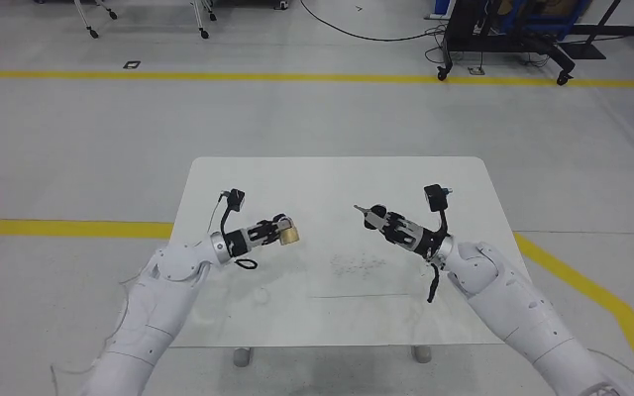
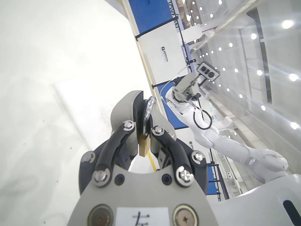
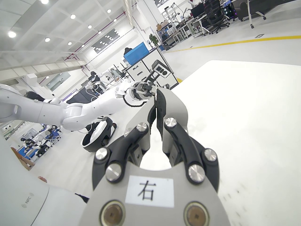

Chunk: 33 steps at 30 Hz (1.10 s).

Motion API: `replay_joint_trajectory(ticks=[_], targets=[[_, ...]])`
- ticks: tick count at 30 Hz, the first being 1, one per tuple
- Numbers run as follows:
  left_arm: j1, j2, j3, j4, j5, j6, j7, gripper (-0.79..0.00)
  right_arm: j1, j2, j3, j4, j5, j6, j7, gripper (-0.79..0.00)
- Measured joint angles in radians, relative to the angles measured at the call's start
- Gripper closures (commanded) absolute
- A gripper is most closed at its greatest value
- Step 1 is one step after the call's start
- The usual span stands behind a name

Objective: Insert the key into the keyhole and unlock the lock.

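Note:
In the top view my left gripper [image 1: 278, 232] hangs above the left half of the white table [image 1: 337, 178], shut on a brass padlock [image 1: 288, 235] that juts out toward the middle. The left wrist view shows the padlock's silver shackle pinched between the fingers [image 2: 128, 109], its brass body sticking out beyond them. My right gripper [image 1: 376, 217] is above the right half, shut on a small silver key [image 1: 361, 209] whose blade points toward the padlock. A gap of bare table separates key and padlock. In the right wrist view the pads [image 3: 161, 105] are pressed together and hide the key.
The table has a faint scuffed patch [image 1: 359, 263] near its middle front. A black cable loop [image 1: 247, 263] hangs under the left wrist. Floor with yellow lines [image 1: 297, 76] surrounds the table; a wheeled frame [image 1: 510, 40] stands far back right.

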Motion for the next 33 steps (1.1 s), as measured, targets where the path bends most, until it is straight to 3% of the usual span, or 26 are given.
replay_joint_trajectory(ticks=[3, 6, 10, 17, 23, 26, 29, 33], targets=[[-0.031, -0.008, -0.006, 0.093, -0.218, 0.146, -0.133, 0.0, 0.017, -0.024, -0.05, -0.008, 0.006, 0.094, 0.005, 0.0], [-0.075, -0.025, 0.013, 0.174, -0.407, 0.226, -0.193, 0.0, 0.054, -0.055, -0.104, 0.011, 0.02, 0.16, -0.006, 0.0], [-0.111, -0.047, 0.032, 0.241, -0.569, 0.238, -0.235, 0.0, 0.101, -0.094, -0.158, 0.033, 0.033, 0.213, -0.015, 0.0], [-0.11, -0.047, 0.032, 0.241, -0.568, 0.238, -0.234, 0.0, 0.108, -0.098, -0.162, 0.039, 0.03, 0.222, -0.016, 0.0], [-0.092, -0.065, 0.054, 0.209, -0.643, 0.319, -0.163, 0.0, 0.098, -0.101, -0.168, 0.023, 0.045, 0.214, -0.007, 0.0], [-0.112, -0.079, 0.075, 0.191, -0.662, 0.349, -0.095, 0.0, 0.08, -0.107, -0.168, 0.001, 0.143, 0.193, 0.025, 0.0], [-0.143, -0.091, 0.098, 0.19, -0.644, 0.359, -0.018, 0.0, 0.077, -0.113, -0.164, -0.013, 0.196, 0.244, 0.047, 0.0], [-0.172, -0.101, 0.126, 0.199, -0.561, 0.286, 0.067, 0.0, 0.055, -0.118, -0.158, -0.061, 0.209, 0.357, 0.047, 0.0]])
